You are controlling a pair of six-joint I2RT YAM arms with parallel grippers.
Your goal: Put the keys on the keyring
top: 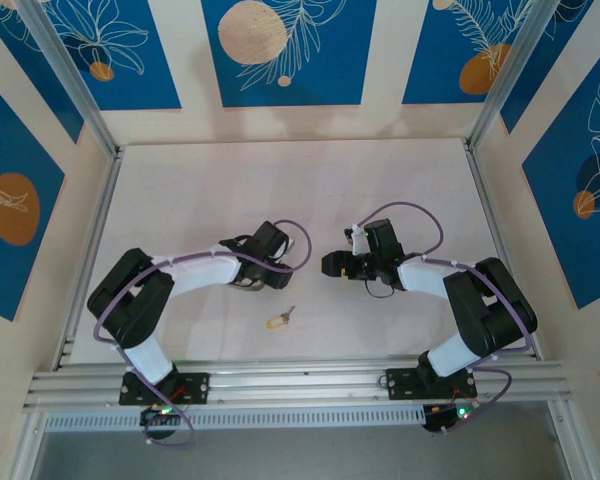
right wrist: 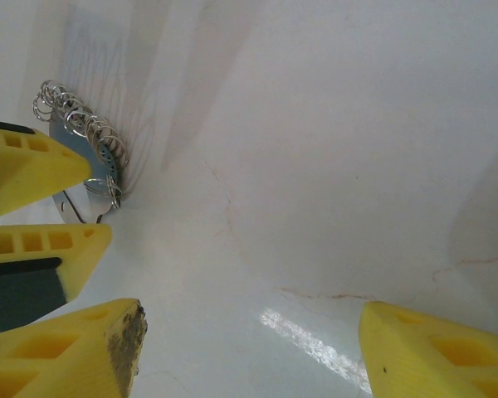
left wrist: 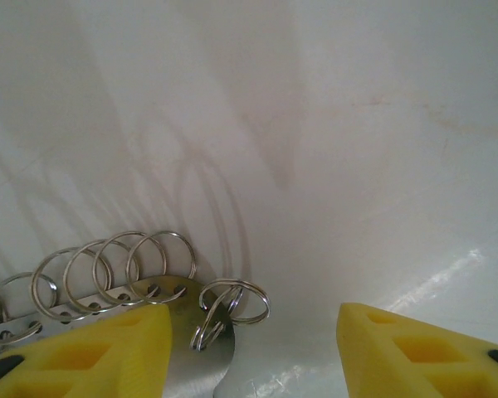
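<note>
Down low with the left gripper (left wrist: 253, 332), jaws parted about halfway and clamping nothing, one yellow finger (left wrist: 83, 352) right beside the keyring (left wrist: 201, 332), perhaps touching. Flat metal plate and row of wire loops lying on the table (top: 400, 190) at that finger's side, the plate's end reaching into the gap. Facing it, close by, the right gripper (right wrist: 253, 315), spread wide, empty. Over to the key (top: 280, 320): loose on the table, nearer the bases than both grippers, between the arms, a touch closer to the left one. Long axis slanted, tan head near-left, blade far-right. Probably a job for the free right arm, reaching back and inward. Plenty of bare surface all round the key, with the rail (top: 300, 378) not far in front
</note>
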